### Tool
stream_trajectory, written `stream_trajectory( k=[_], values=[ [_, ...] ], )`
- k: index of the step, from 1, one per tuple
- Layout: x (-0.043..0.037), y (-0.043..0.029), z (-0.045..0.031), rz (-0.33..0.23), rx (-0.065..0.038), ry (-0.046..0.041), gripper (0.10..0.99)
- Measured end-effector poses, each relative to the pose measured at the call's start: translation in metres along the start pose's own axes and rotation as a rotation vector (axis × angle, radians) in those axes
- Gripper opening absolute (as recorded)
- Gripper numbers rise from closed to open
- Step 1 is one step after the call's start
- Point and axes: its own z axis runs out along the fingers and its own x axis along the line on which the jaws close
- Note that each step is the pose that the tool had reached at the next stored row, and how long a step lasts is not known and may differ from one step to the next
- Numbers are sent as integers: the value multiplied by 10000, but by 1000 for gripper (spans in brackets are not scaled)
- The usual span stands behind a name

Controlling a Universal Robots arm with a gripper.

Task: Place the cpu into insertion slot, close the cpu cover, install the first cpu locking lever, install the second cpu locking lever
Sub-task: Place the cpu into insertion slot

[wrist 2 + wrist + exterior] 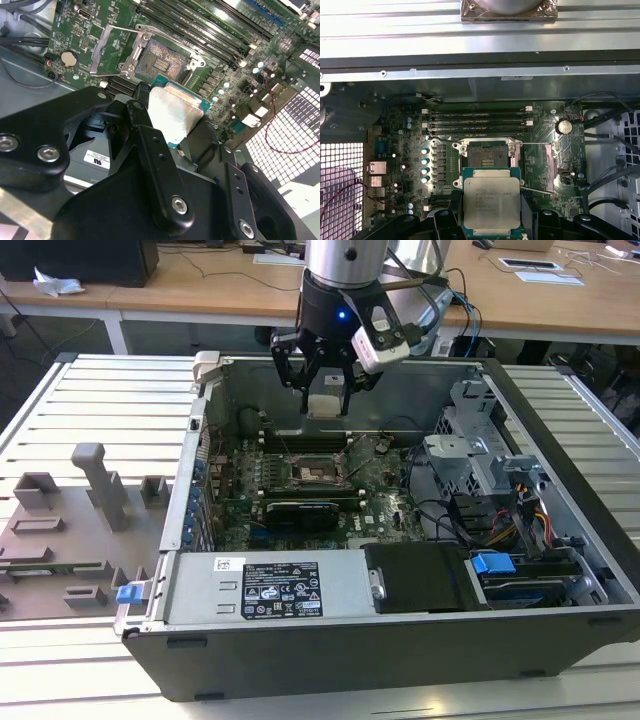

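Jaws of the gripper point(326, 398) clench the cpu point(491, 205), poised above the bare insertion slot point(487, 152); beyond, the cpu cover point(98, 50) stands flipped open. Placement step in hand, likely demanding square alignment over the slot.

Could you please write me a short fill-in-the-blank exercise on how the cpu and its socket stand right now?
1. The hand holds the cpu ___ the insertion slot, not yet seated in it.
2. The cpu cover is swung ___.
3. With no chip in it, the insertion slot is ___.
Missing words: above; open; empty.
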Motion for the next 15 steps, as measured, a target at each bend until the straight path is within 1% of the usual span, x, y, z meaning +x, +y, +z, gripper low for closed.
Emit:
stream_trajectory(
  k=[6, 15],
  values=[
    [0, -3, 31, 1, 0, -1, 545],
    [-2, -10, 108, 0, -1, 0, 545]
  ],
)
